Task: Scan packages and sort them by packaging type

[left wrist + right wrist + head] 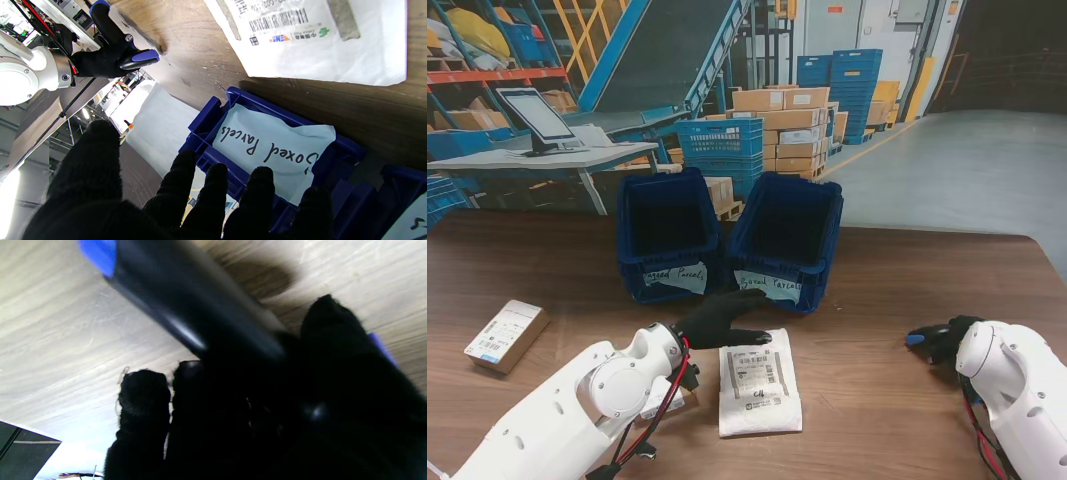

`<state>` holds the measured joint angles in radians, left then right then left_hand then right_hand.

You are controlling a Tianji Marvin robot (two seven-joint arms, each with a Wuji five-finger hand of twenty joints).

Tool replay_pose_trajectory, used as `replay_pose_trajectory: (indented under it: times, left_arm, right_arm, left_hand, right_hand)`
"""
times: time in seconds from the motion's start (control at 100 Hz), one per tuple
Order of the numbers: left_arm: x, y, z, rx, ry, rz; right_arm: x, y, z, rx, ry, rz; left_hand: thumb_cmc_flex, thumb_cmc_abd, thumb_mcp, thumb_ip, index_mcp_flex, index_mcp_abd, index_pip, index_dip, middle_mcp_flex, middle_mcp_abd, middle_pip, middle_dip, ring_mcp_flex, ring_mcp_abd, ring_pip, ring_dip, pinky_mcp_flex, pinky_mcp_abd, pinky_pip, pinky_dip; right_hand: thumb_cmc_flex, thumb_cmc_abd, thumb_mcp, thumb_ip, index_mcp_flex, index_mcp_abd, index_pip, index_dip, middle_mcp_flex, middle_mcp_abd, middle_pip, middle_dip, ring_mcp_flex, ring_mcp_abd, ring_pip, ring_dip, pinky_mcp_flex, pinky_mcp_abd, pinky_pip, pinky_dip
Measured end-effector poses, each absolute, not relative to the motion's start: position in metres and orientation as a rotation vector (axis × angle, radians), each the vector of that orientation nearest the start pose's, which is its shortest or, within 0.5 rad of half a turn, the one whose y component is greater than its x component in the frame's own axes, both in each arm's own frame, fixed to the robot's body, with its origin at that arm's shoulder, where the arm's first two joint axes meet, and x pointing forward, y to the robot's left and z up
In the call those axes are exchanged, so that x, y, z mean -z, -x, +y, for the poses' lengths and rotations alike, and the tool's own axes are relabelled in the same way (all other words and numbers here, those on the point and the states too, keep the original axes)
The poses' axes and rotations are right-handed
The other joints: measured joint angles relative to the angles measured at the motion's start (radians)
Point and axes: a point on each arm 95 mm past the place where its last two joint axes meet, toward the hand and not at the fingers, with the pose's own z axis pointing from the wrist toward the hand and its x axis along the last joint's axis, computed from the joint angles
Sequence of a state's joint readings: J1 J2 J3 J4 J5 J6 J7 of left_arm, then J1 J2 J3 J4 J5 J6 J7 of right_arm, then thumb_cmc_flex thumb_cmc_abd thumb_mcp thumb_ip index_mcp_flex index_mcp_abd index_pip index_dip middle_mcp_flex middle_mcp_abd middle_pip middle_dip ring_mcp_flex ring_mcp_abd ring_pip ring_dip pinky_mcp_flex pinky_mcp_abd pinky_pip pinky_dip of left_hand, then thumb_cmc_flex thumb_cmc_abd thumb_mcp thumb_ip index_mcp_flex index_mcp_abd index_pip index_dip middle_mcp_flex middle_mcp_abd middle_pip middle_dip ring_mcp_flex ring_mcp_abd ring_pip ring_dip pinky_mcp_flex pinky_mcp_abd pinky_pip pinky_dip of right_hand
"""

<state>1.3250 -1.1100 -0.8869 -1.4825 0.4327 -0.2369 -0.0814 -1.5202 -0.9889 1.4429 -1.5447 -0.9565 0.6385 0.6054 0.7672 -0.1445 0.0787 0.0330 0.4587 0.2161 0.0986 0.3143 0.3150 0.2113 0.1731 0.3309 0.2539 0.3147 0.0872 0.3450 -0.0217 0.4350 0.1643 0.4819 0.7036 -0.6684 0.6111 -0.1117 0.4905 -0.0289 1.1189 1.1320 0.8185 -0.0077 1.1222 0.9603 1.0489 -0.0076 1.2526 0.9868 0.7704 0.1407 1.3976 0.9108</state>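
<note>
Stand camera looks down on the table (907, 300); wrist cameras skim it closely.

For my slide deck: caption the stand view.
Left hand open beside white poly mailer; right hand grips barcode scanner.

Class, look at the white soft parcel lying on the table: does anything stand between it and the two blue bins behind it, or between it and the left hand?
Nothing visible does. The white soft parcel lies flat just on my side of the two blue bins. The left hand, open, hovers at its far left corner, with only bare table between parcel and bins.
</note>
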Motion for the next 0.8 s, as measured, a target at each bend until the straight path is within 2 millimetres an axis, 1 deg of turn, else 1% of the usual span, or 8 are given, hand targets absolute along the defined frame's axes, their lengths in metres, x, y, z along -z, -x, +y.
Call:
replay_pose_trajectory:
  times: [0.05,0.25,0.4,0.51,0.55,0.6,0.71,0.8]
  left_arm:
    - [0.3244,-0.4085,-0.1057,2.061,1.46,1.714]
    - [0.3228,-0.4075,-0.1042,2.057,1.458,1.708]
    - [0.3229,-0.4067,-0.1036,2.049,1.463,1.714]
    - [0.323,-0.4064,-0.1035,2.048,1.464,1.717]
    - [0.323,-0.4064,-0.1034,2.048,1.465,1.717]
    - [0.323,-0.4064,-0.1032,2.047,1.465,1.717]
    - [0.3231,-0.4062,-0.1031,2.047,1.465,1.717]
    - [0.3231,-0.406,-0.1031,2.047,1.464,1.72]
  right_arm:
    - [0.3262,-0.4074,-0.1759,-0.555,-1.998,1.113]
    - [0.3289,-0.4099,-0.1764,-0.592,-1.998,1.08]
    - [0.3317,-0.4116,-0.1768,-0.57,-1.96,1.104]
    - [0.3321,-0.4113,-0.177,-0.554,-1.955,1.122]
    - [0.3317,-0.4112,-0.1772,-0.558,-1.954,1.121]
    - [0.3317,-0.4104,-0.1777,-0.563,-1.949,1.121]
    - [0.3326,-0.4072,-0.1773,-0.561,-1.941,1.132]
    - [0.3325,-0.4063,-0.1769,-0.561,-1.938,1.137]
  left_hand:
    - [0.0,0.0,0.0,0.0,0.0,0.0,0.0,0.0,0.0,0.0,0.0,0.0,0.0,0.0,0.0,0.0,0.0,0.0,0.0,0.0]
    - [0.0,0.0,0.0,0.0,0.0,0.0,0.0,0.0,0.0,0.0,0.0,0.0,0.0,0.0,0.0,0.0,0.0,0.0,0.0,0.0]
    - [0.0,0.0,0.0,0.0,0.0,0.0,0.0,0.0,0.0,0.0,0.0,0.0,0.0,0.0,0.0,0.0,0.0,0.0,0.0,0.0]
    - [0.0,0.0,0.0,0.0,0.0,0.0,0.0,0.0,0.0,0.0,0.0,0.0,0.0,0.0,0.0,0.0,0.0,0.0,0.0,0.0]
    - [0.0,0.0,0.0,0.0,0.0,0.0,0.0,0.0,0.0,0.0,0.0,0.0,0.0,0.0,0.0,0.0,0.0,0.0,0.0,0.0]
    - [0.0,0.0,0.0,0.0,0.0,0.0,0.0,0.0,0.0,0.0,0.0,0.0,0.0,0.0,0.0,0.0,0.0,0.0,0.0,0.0]
    - [0.0,0.0,0.0,0.0,0.0,0.0,0.0,0.0,0.0,0.0,0.0,0.0,0.0,0.0,0.0,0.0,0.0,0.0,0.0,0.0]
    - [0.0,0.0,0.0,0.0,0.0,0.0,0.0,0.0,0.0,0.0,0.0,0.0,0.0,0.0,0.0,0.0,0.0,0.0,0.0,0.0]
  right_hand:
    - [0.0,0.0,0.0,0.0,0.009,-0.025,0.008,0.011,0.01,-0.001,0.01,0.002,0.052,-0.046,0.064,0.004,0.031,-0.007,0.02,0.0]
    - [-0.001,-0.033,0.027,0.002,0.032,-0.028,0.026,0.037,0.031,-0.001,0.027,0.013,0.085,-0.057,0.121,0.005,0.097,-0.027,0.075,0.011]
    - [-0.001,-0.033,0.027,0.002,0.032,-0.028,0.026,0.034,-0.003,-0.011,0.009,0.008,0.024,-0.038,0.086,0.005,-0.044,0.019,-0.057,-0.002]
    - [-0.002,-0.031,0.027,0.002,0.02,-0.029,0.006,-0.041,-0.045,-0.01,-0.063,-0.024,-0.04,0.024,0.028,0.005,-0.127,0.041,-0.145,-0.015]
    - [-0.002,-0.03,0.025,0.002,0.018,-0.029,-0.017,-0.083,-0.068,0.004,-0.098,-0.045,-0.077,0.05,-0.03,0.004,-0.16,0.043,-0.18,-0.025]
    - [-0.002,-0.003,0.022,0.002,-0.001,-0.029,-0.047,-0.133,-0.095,0.014,-0.13,-0.064,-0.109,0.054,-0.198,-0.058,-0.206,0.05,-0.231,-0.042]
    - [-0.002,0.043,0.023,0.002,-0.024,-0.031,-0.131,-0.259,-0.156,0.048,-0.206,-0.124,-0.191,0.064,-0.364,-0.132,-0.295,0.074,-0.353,-0.102]
    - [-0.036,0.082,0.024,0.012,-0.024,-0.024,-0.248,-0.3,-0.217,0.069,-0.263,-0.183,-0.26,0.091,-0.481,-0.198,-0.355,0.092,-0.431,-0.138]
